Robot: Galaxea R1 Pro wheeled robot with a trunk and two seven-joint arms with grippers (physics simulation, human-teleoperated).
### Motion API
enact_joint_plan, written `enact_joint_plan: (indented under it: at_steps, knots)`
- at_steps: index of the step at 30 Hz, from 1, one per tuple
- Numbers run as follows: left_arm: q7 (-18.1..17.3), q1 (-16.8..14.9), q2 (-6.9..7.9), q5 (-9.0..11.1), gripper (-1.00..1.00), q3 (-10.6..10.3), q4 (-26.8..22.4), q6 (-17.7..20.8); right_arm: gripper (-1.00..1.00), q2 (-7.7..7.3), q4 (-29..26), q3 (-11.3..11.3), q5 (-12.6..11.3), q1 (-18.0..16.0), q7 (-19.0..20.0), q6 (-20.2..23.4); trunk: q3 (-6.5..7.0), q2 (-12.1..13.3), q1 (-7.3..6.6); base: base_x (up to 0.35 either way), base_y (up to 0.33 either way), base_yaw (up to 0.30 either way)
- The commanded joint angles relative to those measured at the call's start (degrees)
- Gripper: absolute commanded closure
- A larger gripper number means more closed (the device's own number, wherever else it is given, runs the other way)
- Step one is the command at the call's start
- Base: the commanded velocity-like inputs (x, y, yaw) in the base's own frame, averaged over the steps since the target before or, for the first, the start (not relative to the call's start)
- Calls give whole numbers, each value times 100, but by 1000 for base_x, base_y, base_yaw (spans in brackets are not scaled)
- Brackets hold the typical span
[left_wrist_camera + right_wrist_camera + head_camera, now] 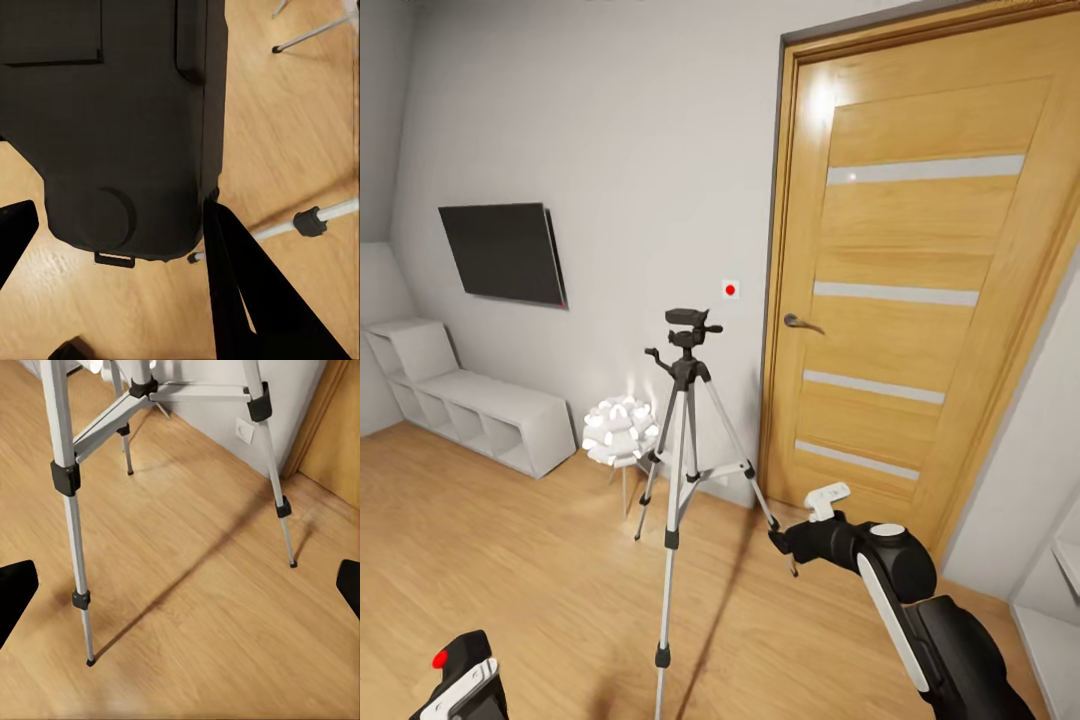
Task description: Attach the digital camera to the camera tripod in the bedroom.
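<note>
I am on the carrying step: my left gripper (460, 685) is clamped on the digital camera (455, 670), low at my left, with its red button facing up. In the left wrist view the camera's black body (120, 127) sits between my 2 fingers (247, 300), one of them pressed against its side.

The camera tripod (682, 440) stands ahead of me on the wood floor (510, 560), in front of the grey wall and just left of the wooden door (920, 280), with a white ball lamp (620, 432) behind it. Its black head (688, 325) is bare and sits well above and ahead of the camera I hold.

My right gripper (815, 520) hangs empty near the tripod's right leg, its fingers spread wide; the right wrist view looks past them to the silver legs (71, 510) and their black feet.

Next, I judge, I must lift the camera up to head height, bring it over the mounting plate and set it down squarely. The thin legs look easy to knock, so the approach should be gentle.
</note>
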Motion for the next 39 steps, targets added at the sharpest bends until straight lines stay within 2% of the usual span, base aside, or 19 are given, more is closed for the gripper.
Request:
enact_joint_plan:
  at_steps: [1,9,15,30,39]
  knots:
    - [-64,18,7,23,100,2,-33,41,-100,-25,-5,6,0,-4,73,24,13,37,-22,0,0,4]
    - [-877,63,111,6,100,-2,154,87,-100,-398,-5,0,5,-20,944,-16,156,358,-198,0,0,2]
    - [-1129,31,167,-1,100,-2,428,92,-100,-522,-5,3,5,-18,1195,-58,264,599,-329,0,0,0]
    - [-1098,19,185,-16,100,3,566,56,-100,-563,-5,-10,9,-11,1285,-150,533,1200,-659,0,0,0]
    - [-1073,16,185,-18,100,9,575,47,-100,-564,-5,-144,6,-18,1298,-172,695,1561,-856,0,0,0]
